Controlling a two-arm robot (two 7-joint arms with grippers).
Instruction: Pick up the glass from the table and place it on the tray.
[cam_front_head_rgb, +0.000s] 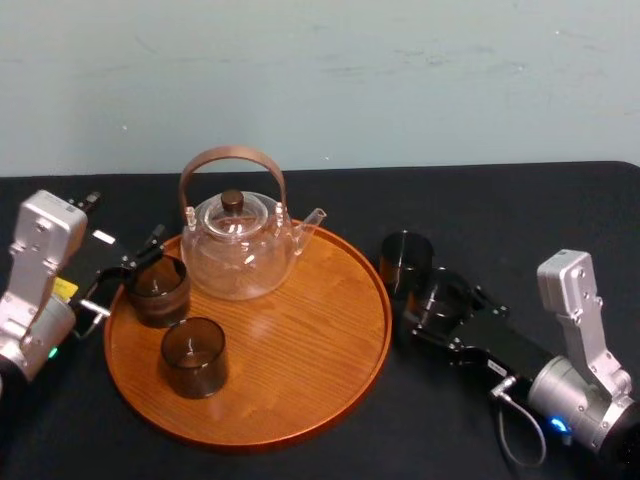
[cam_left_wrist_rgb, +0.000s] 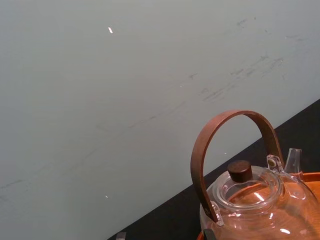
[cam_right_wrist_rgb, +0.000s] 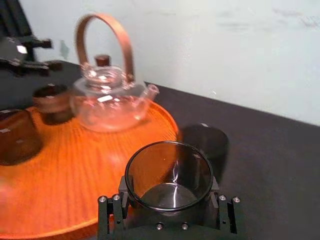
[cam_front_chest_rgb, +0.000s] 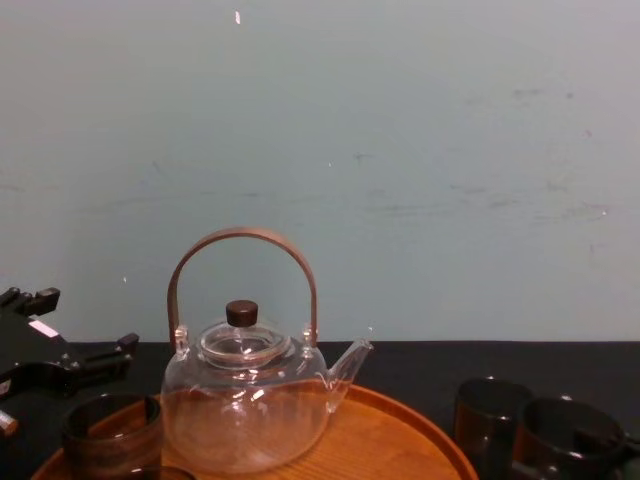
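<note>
Glass (cam_right_wrist_rgb: 169, 172) pinched in right gripper (cam_front_head_rgb: 441, 305), plainest in right wrist view; left gripper (cam_front_head_rgb: 133, 272) spread at tray (cam_front_head_rgb: 320, 335).

Table: flat surface under plain black cloth (cam_front_head_rgb: 520, 205); it spreads well beyond the tray on every side
Tray: large round orange-brown wooden tray (cam_front_head_rgb: 300, 335) with a low raised rim; lies flat on the cloth
First glass: dark smoked tumbler (cam_front_head_rgb: 405, 258); upright on the cloth, just right of the tray, near its rim
Second glass: like tumbler (cam_front_head_rgb: 445, 295); right of the tray, just beside the first glass; whether its base rests on the cloth cannot be told
</note>
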